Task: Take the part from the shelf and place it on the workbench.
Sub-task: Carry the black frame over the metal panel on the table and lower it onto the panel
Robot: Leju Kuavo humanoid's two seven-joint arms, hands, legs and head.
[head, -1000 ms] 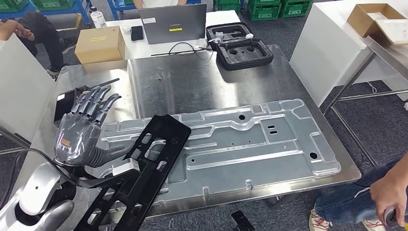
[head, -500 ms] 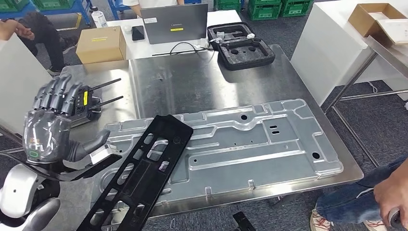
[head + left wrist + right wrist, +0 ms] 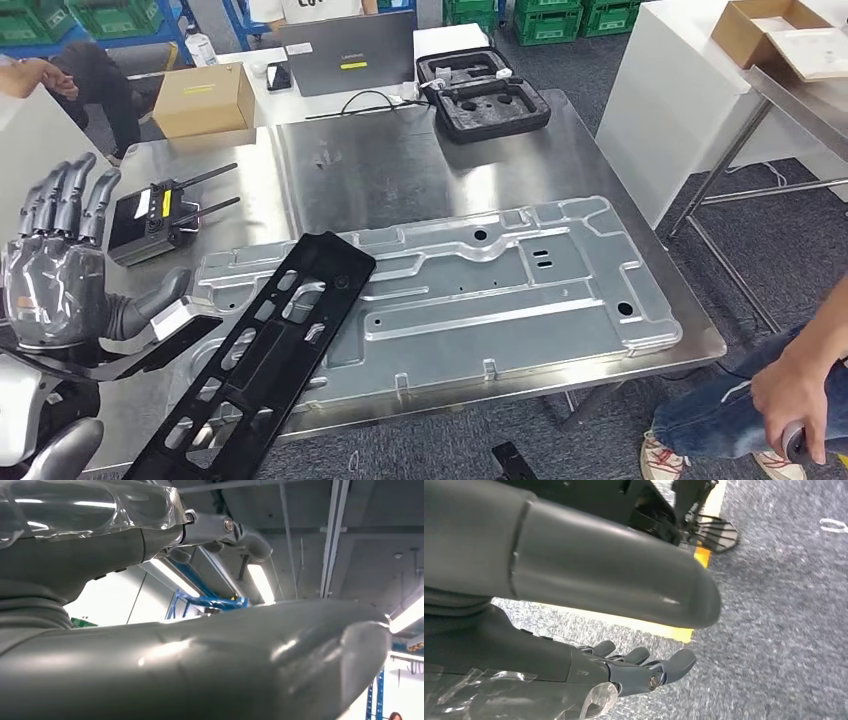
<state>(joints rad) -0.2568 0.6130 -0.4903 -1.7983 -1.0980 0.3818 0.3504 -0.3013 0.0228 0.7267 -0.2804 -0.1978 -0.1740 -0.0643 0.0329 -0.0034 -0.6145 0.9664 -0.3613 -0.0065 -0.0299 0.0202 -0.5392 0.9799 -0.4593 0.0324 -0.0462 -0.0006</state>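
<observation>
Black slotted part (image 3: 265, 350), resting across the grey metal panel (image 3: 480, 290): likely stiff, light; take it by a slot edge; your left hand (image 3: 60, 290) fingers spread, empty.

My left hand (image 3: 55, 290) hangs open off the tabletop's (image 3: 390, 170) left edge. Beside it the black part (image 3: 270, 350) lies slanted across the near left corner, over the big metal panel (image 3: 450, 290) that covers the near half. A radio unit (image 3: 160, 215) with antennas sits just to the right of my fingers. Bare steel lies beyond the panel, up to the foam case (image 3: 480, 100) and cardboard box (image 3: 205, 100).
</observation>
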